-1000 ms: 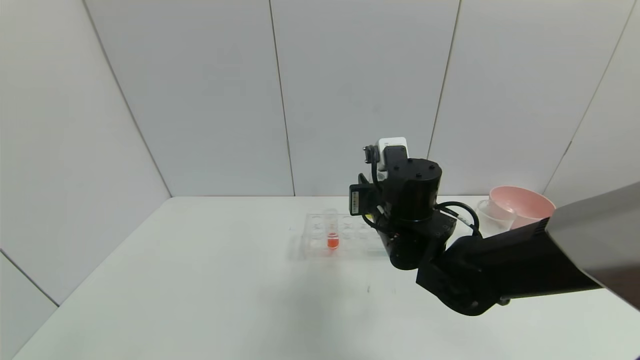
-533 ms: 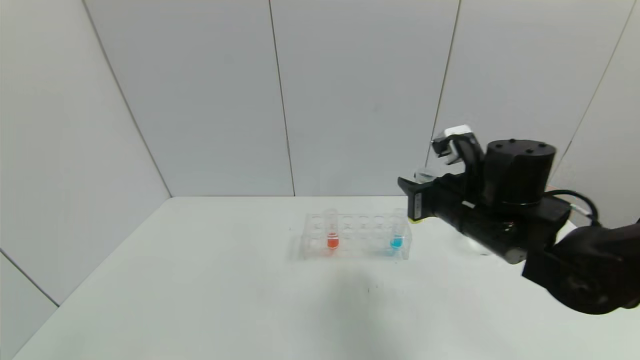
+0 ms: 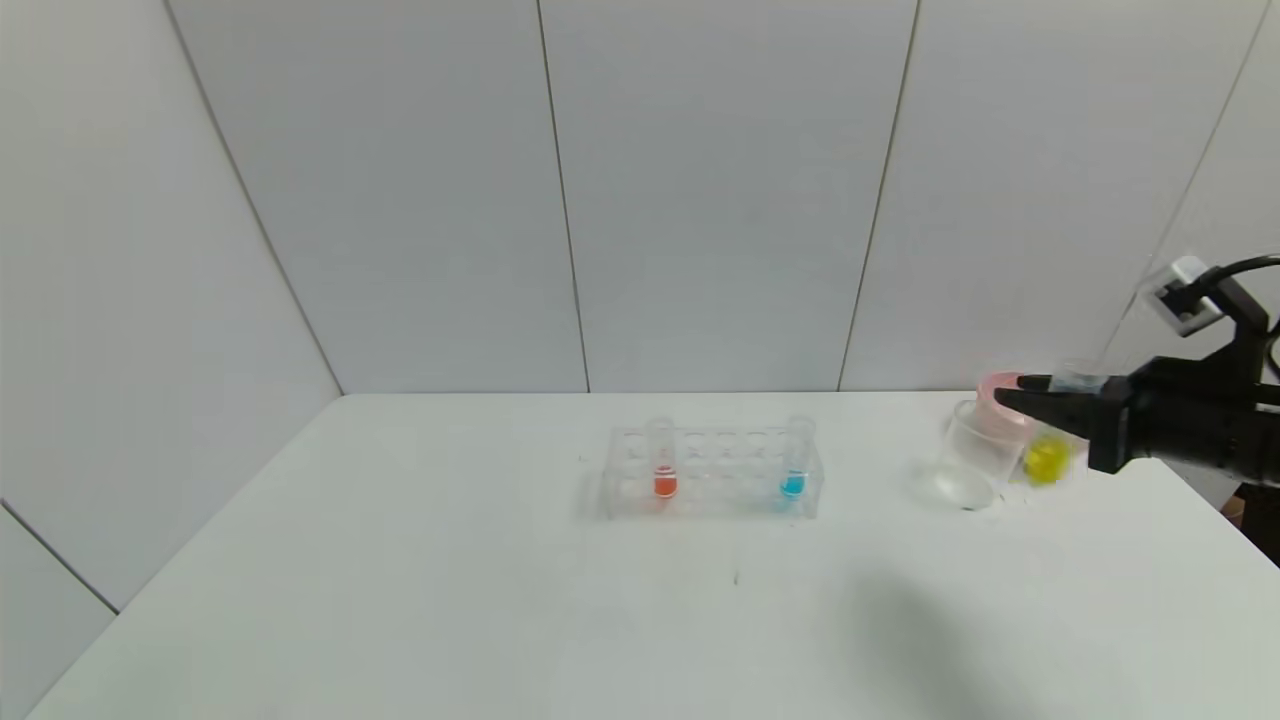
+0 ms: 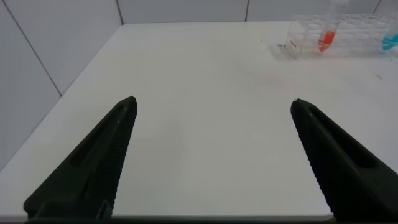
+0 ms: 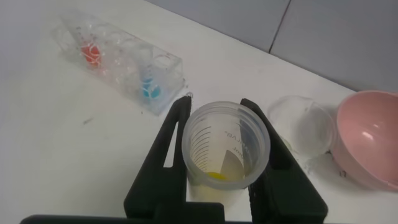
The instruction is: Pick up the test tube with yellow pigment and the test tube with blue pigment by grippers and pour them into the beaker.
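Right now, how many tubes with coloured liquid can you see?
3. The red-orange tube stands at the rack's left end, the test tube with blue pigment at its right end, and the test tube with yellow pigment is held by the right end effector beside the beaker.

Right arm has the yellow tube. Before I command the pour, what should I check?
1. Grip: right gripper shut on the short clear tube with yellow liquid, a finger on each side: ok.
2. Yellow liquid sits at the tube's bottom, unspilled: ok.
3. Tube above the small clear cylindrical beaker: not ok, it is beside it.
4. Beaker mouth unobstructed: ok.
5. Blue-liquid tube stands in the clear rack: ok.
6. Left gripper open, away from the rack: ok.
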